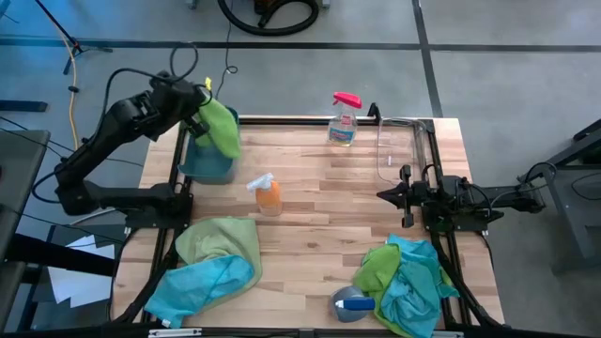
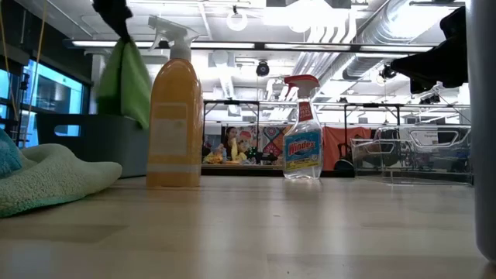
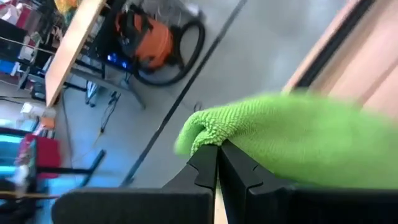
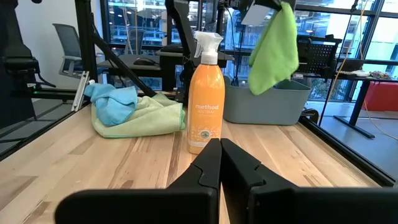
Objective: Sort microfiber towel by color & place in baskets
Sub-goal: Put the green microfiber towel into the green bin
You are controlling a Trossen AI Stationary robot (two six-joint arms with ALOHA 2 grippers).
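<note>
At the far left, the left hand is clamped on a green towel, its fingers pressed together on a fold of the cloth. The towel hangs free directly over the teal basket, which suggests the drop into that basket is the step in hand. The left arm reaches out from its base at the tabletop's left edge, elbow raised, wrist tipped downward.

Near the front left lies a heap of one pale green and one blue towel, not yet sorted. An orange spray bottle stands near the centre, a clear one at the far edge.

The clear basket sits far right, apparently for blue. The right hand waits beside it, fingers together, holding nothing, arm level. A second green-and-blue pile lies front right.
</note>
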